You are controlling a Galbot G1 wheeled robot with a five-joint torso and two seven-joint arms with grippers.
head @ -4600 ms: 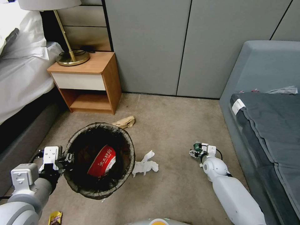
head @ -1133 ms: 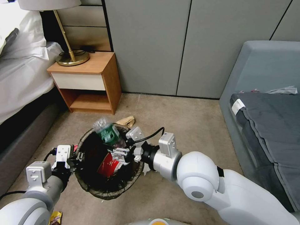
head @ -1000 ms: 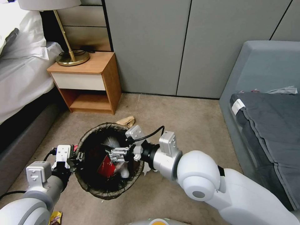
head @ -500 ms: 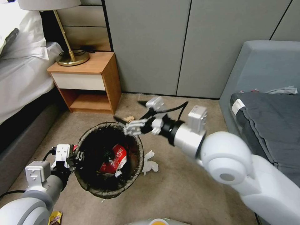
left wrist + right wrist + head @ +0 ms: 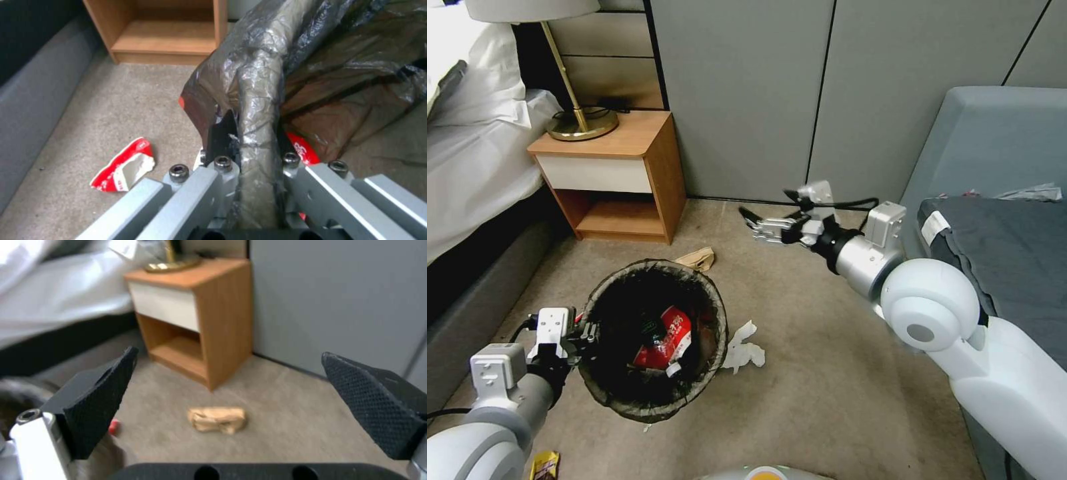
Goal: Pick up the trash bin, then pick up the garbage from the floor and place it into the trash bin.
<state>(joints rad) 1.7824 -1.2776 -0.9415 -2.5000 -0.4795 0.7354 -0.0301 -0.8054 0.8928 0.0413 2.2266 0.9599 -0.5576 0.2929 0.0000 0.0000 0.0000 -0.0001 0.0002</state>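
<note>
The trash bin, lined with a dark bag, is held up off the carpet at the lower left. My left gripper is shut on its near-left rim; the left wrist view shows the fingers pinching the liner-covered rim. Inside the bin lie a red-and-white wrapper and a green bottle. My right gripper hangs open and empty above the floor near the wall. Garbage on the carpet: a tan paper bag, a white tissue wad, a yellow packet, a red-and-white wrapper.
A wooden nightstand with a brass lamp stands at the back left beside a bed. A grey sofa fills the right side. Grey wall panels close off the back. Open carpet lies between the bin and the sofa.
My right gripper carried the green bottle over the bin and let it drop in. It then lifted away toward the back wall, open. The left gripper kept its hold on the rim.
</note>
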